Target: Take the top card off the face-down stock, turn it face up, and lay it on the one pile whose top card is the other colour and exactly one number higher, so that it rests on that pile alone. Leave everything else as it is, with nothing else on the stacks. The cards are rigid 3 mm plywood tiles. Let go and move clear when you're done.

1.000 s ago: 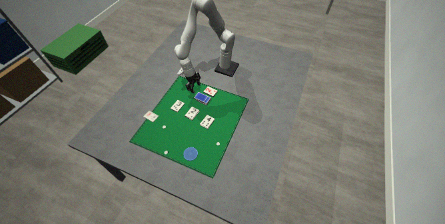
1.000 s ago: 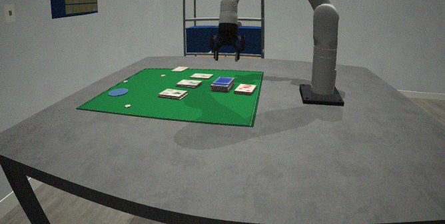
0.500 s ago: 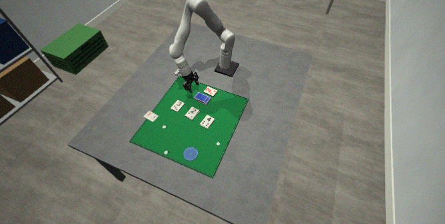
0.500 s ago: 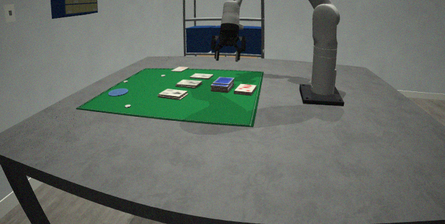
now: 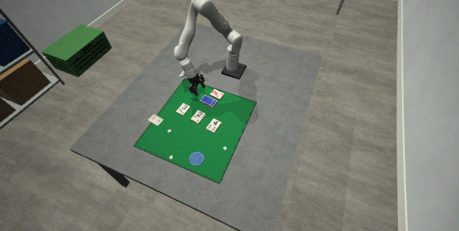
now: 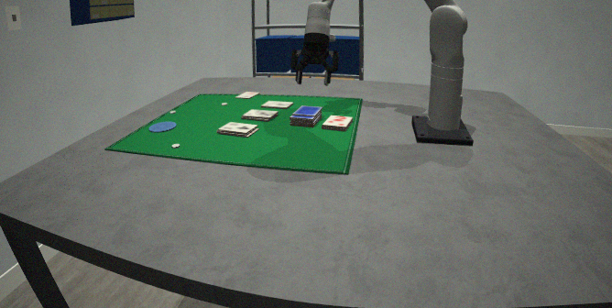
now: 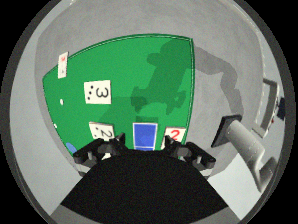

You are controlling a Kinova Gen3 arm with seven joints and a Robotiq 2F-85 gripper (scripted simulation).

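your gripper (image 5: 197,89) (image 6: 313,83) (image 7: 144,139): fingers spread wide, with nothing between them; it hangs above the green mat (image 5: 192,141) (image 6: 202,147) (image 7: 135,65), pointing down, and touches no card. the stock (image 5: 208,101) (image 6: 305,116) (image 7: 145,135): a stack with blue backs up, on the mat between the red 2 (image 5: 217,93) (image 6: 337,122) (image 7: 174,135) and the row of black-numbered piles. its top card sits slightly off the stack, exposing a strip of blue at one end; in your wrist view its long axis runs up and down the frame. the row: black 3 (image 5: 183,108) (image 6: 277,104) (image 7: 97,92), black 2 (image 5: 198,116) (image 6: 259,115) (image 7: 102,131) and black 4 (image 5: 214,125) (image 6: 237,128), all face up. a pale card with red marks (image 5: 155,119) (image 6: 247,94) (image 7: 62,65) lies across the mat's edge. a blue disc (image 5: 196,158) (image 6: 162,126) (image 7: 71,148) lies flat on the mat. surface and room: a grey table (image 5: 275,165) (image 6: 321,220) (image 7: 150,20) carries the mat and your arm's black base plate (image 5: 227,73) (image 6: 419,135) (image 7: 218,134); around it you see a wood-look floor (image 5: 350,127) and grey walls (image 5: 433,110) (image 6: 183,9).
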